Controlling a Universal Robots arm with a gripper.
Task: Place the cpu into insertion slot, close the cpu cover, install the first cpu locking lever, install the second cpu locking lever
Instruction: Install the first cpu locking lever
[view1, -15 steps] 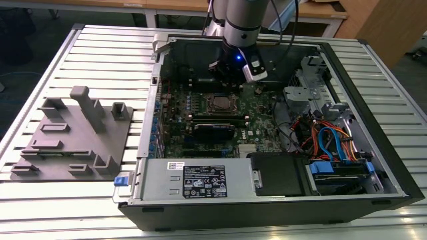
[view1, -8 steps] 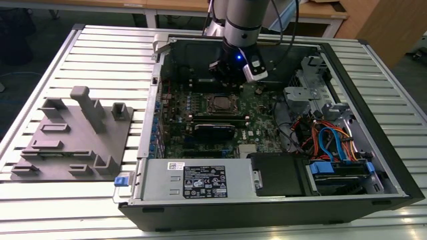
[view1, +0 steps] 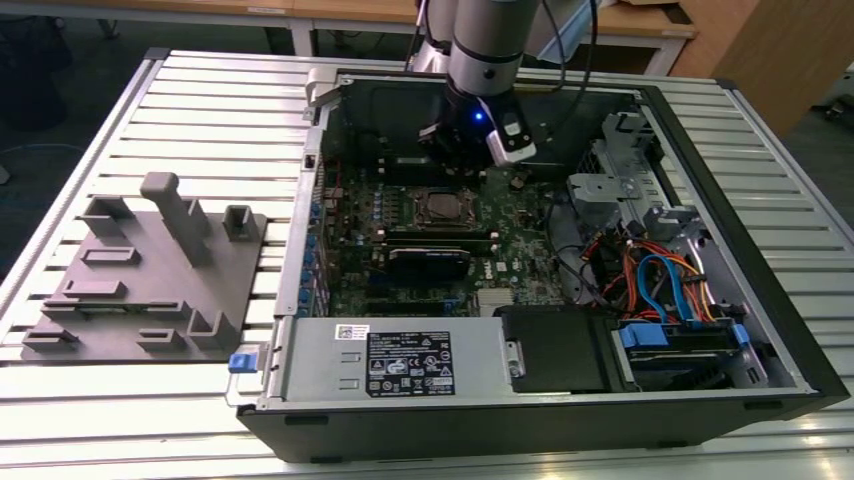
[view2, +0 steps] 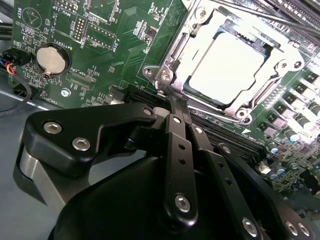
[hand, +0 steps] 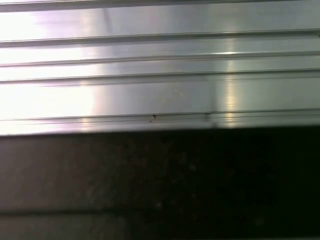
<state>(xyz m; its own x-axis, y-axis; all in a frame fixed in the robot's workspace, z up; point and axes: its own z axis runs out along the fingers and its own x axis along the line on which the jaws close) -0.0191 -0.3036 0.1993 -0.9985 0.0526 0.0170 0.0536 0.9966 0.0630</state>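
Inside an open computer case (view1: 747, 330) lying on a ribbed metal counter (view1: 214, 110), the arm's gripper (view1: 467, 160) hangs over the motherboard (view1: 521, 240), just beyond the socket toward the case's far wall. In the second wrist view the cpu (view2: 227, 67) lies flat in the insertion slot (view2: 200, 102), its bright metal top facing up and its edges square with the socket. The cpu cover (view2: 260, 90) lies down around it, framing the chip. The jaws are pressed together, their tips at a thin lever (view2: 172, 97) at the socket's near corner; whether they pinch it cannot be told. A coin battery (view2: 51, 61) sits well apart on the board. A grey fixture (view1: 147, 280) rests on the counter at the exterior view's left.
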